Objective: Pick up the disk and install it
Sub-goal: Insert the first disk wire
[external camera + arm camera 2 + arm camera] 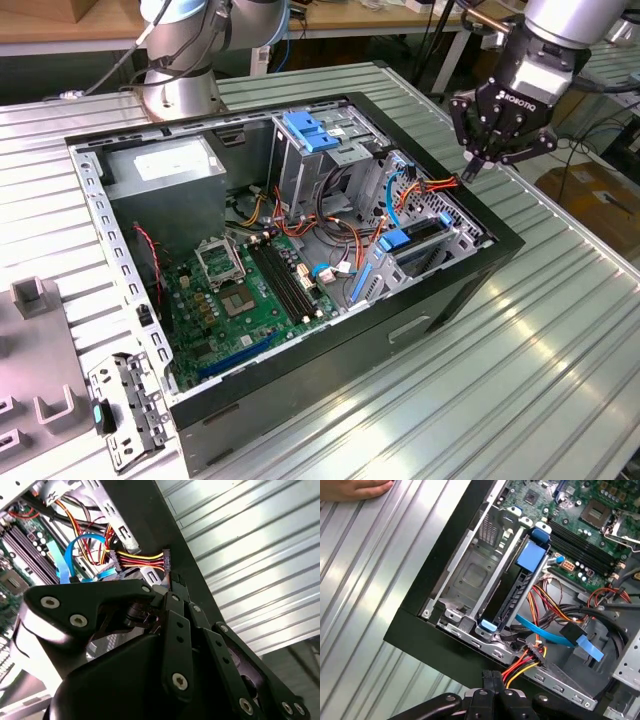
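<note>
The disk [408, 247] stands on edge in the drive cage at the open computer case's corner on the exterior view's right. In the first wrist view the disk [516, 587] is a dark slab with blue carrier tabs at both ends. My gripper [468, 171] hovers over the case's black rim just beyond that cage. Its fingers are shut, with nothing between them. In both wrist views the gripper [492, 676] [169, 582] has its tips right beside the dark connector [535, 655] [165, 560] of an orange, yellow and red cable bundle; contact is unclear.
The case [480, 275] lies open on a ribbed metal table [540, 350], motherboard [250, 290] exposed. A light-blue latch plate [310, 130] tops the rear cage. A flat blue cable [547, 634] crosses the bay. A person's hand [355, 487] rests on the table.
</note>
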Robot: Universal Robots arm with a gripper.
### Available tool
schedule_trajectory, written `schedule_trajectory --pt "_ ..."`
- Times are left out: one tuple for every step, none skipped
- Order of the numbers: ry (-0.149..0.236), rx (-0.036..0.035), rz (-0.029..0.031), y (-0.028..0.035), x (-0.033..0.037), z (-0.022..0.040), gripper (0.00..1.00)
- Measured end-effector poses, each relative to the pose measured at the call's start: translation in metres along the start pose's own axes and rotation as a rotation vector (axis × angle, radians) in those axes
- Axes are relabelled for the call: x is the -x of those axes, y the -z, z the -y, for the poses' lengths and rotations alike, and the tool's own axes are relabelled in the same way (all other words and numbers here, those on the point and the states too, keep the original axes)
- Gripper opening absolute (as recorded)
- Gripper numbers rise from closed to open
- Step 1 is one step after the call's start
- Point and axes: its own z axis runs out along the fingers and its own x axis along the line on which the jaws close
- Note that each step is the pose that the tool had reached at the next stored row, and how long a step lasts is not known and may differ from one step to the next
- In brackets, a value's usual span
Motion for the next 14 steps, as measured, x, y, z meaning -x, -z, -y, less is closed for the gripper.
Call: schedule_trajectory --pt "0.017 -0.0002 0.0 0.0 0.0 0.0 0.11" --pt "0.024 -0.0003 0.0001 0.0 0.0 0.0 0.11" --pt "0.026 -0.0003 0.0001 0.0 0.0 0.0 0.11" --pt "0.026 -0.0004 0.0001 0.0 0.0 0.0 0.11" --pt "0.026 -0.0004 0.0001 0.0 0.0 0.0 0.11" --pt "0.026 -0.0004 0.0001 0.0 0.0 0.0 0.11" --pt "0.026 -0.0004 0.0001 0.0 0.0 0.0 0.11" --pt "0.026 -0.0004 0.0001 0.0 0.0 0.0 0.11" --pt "0.028 -0.0004 0.0001 0.0 0.0 0.0 0.11" --pt "0.037 -0.0005 0.0002 -0.0001 0.0 0.0 0.11" --pt "0.054 -0.0007 0.0002 0.0 0.0 0.0 0.11" --pt "0.071 -0.0009 0.0002 0.0 0.0 0.0 0.11" --pt "0.088 -0.0011 0.0002 0.0 0.0 0.0 0.11" --pt "0.116 -0.0014 0.0002 0.0 0.0 0.0 0.11"
